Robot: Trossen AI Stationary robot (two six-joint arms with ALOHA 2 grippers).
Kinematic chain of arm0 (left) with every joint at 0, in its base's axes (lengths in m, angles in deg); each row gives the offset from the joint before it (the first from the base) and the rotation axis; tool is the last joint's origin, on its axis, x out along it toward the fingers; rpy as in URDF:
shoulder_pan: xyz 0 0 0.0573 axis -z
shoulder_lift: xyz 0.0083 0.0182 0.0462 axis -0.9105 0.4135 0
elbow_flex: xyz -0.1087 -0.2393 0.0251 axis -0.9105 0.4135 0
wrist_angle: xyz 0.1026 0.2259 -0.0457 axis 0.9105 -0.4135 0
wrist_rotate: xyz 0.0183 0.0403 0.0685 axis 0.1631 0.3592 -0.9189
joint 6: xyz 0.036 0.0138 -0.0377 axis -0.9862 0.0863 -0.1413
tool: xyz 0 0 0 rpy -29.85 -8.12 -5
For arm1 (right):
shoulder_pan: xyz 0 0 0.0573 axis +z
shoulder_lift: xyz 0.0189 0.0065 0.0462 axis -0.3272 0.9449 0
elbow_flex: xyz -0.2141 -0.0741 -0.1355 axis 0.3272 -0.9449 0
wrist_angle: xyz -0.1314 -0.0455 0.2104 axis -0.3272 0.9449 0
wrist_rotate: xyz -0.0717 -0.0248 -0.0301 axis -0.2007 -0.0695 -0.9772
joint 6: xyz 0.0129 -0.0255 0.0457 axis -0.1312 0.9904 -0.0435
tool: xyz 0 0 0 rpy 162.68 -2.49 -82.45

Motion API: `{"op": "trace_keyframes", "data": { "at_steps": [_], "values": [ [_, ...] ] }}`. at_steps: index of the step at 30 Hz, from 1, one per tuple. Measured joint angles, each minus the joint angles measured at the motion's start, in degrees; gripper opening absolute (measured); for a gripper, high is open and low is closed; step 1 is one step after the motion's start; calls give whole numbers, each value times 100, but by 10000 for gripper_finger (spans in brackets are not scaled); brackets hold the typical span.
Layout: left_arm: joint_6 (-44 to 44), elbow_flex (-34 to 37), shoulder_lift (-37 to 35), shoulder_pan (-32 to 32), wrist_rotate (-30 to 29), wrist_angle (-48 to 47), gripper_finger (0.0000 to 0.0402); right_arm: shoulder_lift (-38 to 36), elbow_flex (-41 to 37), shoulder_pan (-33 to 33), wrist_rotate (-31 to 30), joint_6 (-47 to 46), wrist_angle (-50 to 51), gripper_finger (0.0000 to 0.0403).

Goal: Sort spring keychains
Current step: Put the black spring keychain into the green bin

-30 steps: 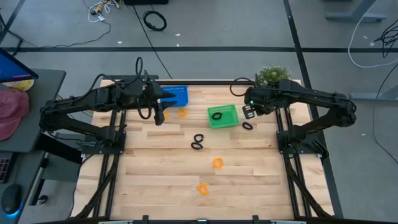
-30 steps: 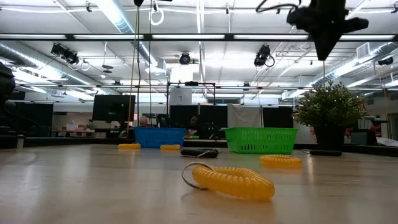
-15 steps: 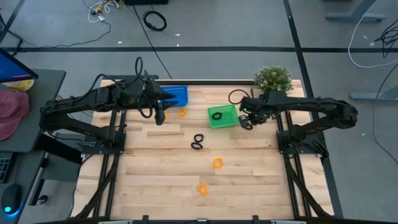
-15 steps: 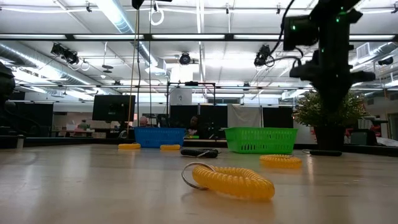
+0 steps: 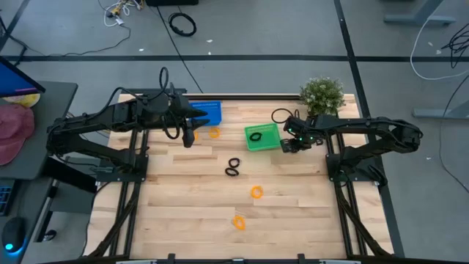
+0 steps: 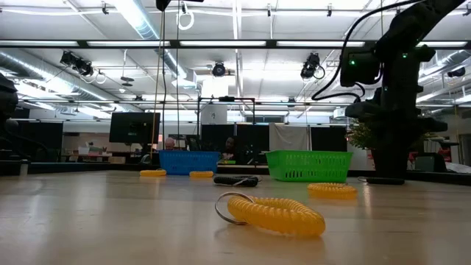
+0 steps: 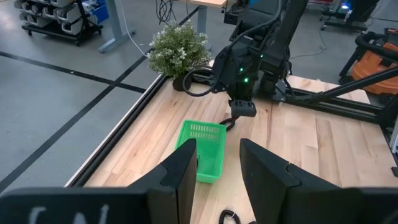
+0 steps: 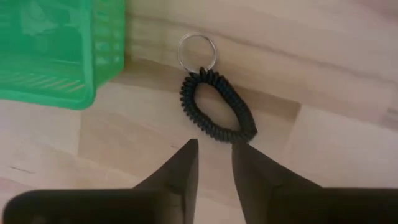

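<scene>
Several spring keychains lie flat on the wooden table: orange ones (image 5: 213,133) (image 5: 256,192) (image 5: 239,221), a black pair (image 5: 232,167), and one black keychain (image 5: 255,136) inside the green basket (image 5: 264,129). Another black keychain (image 8: 217,112), with a metal ring (image 8: 197,51), lies beside that basket. My right gripper (image 8: 214,146) (image 5: 287,145) is open, low over this keychain's end away from the ring. My left gripper (image 5: 187,137) (image 7: 217,144) is open and empty, hovering in front of the blue basket (image 5: 207,112). My right gripper comes from above, pointing down, with its open fingers at the black keychain's coil end (image 8: 244,134), the end away from the ring. Whether a fingertip (image 8: 239,152) touches the coil, I cannot tell. The keychain lies flat on the table.
A potted plant (image 5: 322,92) stands at the table's far right corner, close behind my right arm. The green basket's wall (image 8: 93,68) is right beside the black keychain. The near half of the table holds only two orange keychains (image 6: 274,213) (image 6: 331,190).
My right gripper has come down from well above the table to just over it, shifting slightly toward the near edge and the left, onto the black keychain beside the green basket. The keychains have stayed where they were.
</scene>
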Motion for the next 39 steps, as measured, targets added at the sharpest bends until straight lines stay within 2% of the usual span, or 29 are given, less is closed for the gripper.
{"op": "trace_keyframes", "data": {
  "at_steps": [7, 15, 22, 26, 32, 36, 39],
  "values": [
    [0, 2, 0, -1, 0, 0, 126, 6, -374, -154, -42, -14, -312, 135],
    [0, 3, 0, -1, 0, 0, 126, 13, -810, -244, -136, -204, -1060, 137],
    [1, 4, 0, -2, -1, 0, 126, -9, -1037, -244, -149, -234, -1143, 136],
    [0, 4, 0, -2, -1, 1, 126, -8, -1112, -244, -126, -264, -1110, 110],
    [-28, 4, 0, -1, -2, 9, 126, -13, -1112, -246, -99, -257, -1056, 15],
    [-37, 4, 0, -2, -30, 13, 126, -25, -960, -246, -24, -284, -882, 12],
    [-41, 4, 0, -2, -34, 15, 126, -140, -708, -184, 280, -161, -363, 5]
  ]
}}
